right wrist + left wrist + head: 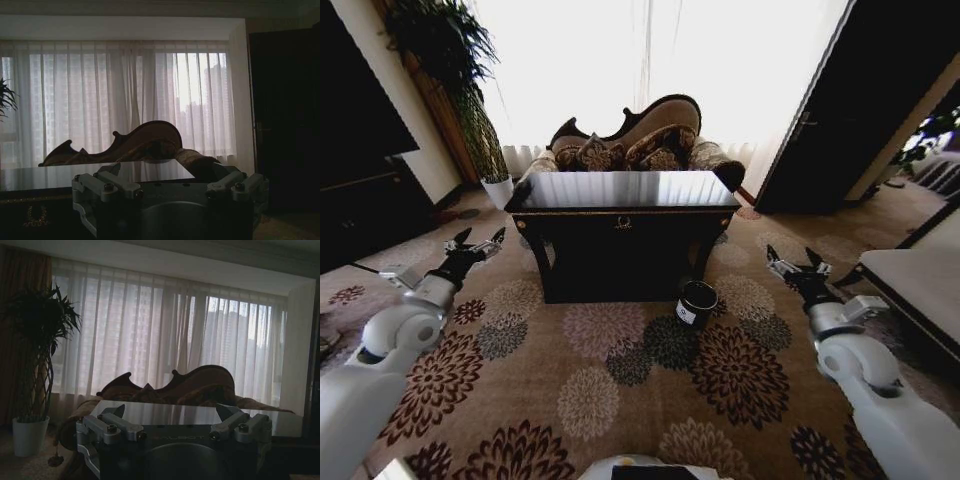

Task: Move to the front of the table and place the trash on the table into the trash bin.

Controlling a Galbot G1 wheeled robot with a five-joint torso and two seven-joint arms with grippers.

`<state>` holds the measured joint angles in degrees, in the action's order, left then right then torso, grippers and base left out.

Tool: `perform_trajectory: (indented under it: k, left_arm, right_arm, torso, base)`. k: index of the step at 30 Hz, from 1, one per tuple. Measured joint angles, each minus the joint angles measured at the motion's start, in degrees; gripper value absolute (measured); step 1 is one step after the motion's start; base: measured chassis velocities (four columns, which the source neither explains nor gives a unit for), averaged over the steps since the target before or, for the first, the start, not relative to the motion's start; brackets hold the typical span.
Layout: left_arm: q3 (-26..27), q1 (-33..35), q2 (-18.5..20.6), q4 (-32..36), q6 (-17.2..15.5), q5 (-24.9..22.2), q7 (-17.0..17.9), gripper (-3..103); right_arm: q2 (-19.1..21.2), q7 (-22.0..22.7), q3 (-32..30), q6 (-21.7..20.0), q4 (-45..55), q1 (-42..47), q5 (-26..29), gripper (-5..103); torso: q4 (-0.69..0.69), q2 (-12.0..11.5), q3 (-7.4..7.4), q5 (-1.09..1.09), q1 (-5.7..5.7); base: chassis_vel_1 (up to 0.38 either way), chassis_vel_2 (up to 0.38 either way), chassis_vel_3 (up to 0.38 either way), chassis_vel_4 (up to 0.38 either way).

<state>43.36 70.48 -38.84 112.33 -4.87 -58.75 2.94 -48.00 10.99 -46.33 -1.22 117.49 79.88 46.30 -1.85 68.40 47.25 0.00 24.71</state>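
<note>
From the head cam, the big glossy black wooden bench with gold edge trim and curved legs [623, 215] sits straight ahead on a brown carpet with big flower patterns [620, 390], and its shiny top is throwing back so much window glare that I can't make out any trash on it. The small black cylindrical trash bin with a pale rim and white label [696, 303] stands on the carpet just beside the bench's front right leg, at the front right corner. The left claw [476, 241] is held up in the air off the bench's left end, fingers spread apart and nothing in them; the right claw [796, 261] does the same off the right end, also spread and empty. Behind the bench's far edge is a carved dark wood sofa with patterned cushions [630, 140], and a tall green plant in a white pot [480, 120] stands by the far left corner. In the left wrist cam, the left claw [172, 416] sits splayed in the foreground with the bench top [200, 415] beyond it, the sofa back [200, 385] past that, sheer white curtains [165, 340] behind, and the potted plant [35, 365] off to the side. In the right wrist cam, the right claw [165, 175] is likewise wide apart, with the bench top [75, 175], its gold emblem [35, 215], the sofa back [145, 142] and a dark door [285, 120].
</note>
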Motion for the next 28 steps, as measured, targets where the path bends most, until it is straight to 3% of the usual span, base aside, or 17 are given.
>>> perform_trajectory:
  k: [14, 24, 28]
  left_arm:
    - [0.0, 0.0, 0.0, 0.0, 0.0, 0.0, 0.0, 100]
    - [0.0, 0.0, 0.0, 0.0, 0.0, 0.0, 0.0, 100]
    - [0.0, 0.0, 0.0, 0.0, 0.0, 0.0, 0.0, 100]
  right_arm:
    - [-0.2, 0.0, 0.0, 0.1, 0.0, 0.0, -0.2, 100]
    - [-0.4, -0.7, 0.8, 5.0, 0.0, 0.2, -3.0, 100]
    - [-0.9, -0.5, 0.8, 4.9, 0.2, 0.4, -4.3, 100]
  torso:
    - [0.0, 0.0, 0.0, 0.0, 0.0]
    - [0.0, 0.0, 0.01, 0.0, 0.01]
    - [0.0, 0.0, 0.01, 0.0, 0.01]
  base:
    - [0.096, -0.102, -0.096, 0.108]
    - [0.033, -0.031, -0.03, 0.035]
    - [0.0, 0.0, 0.0, 0.0]
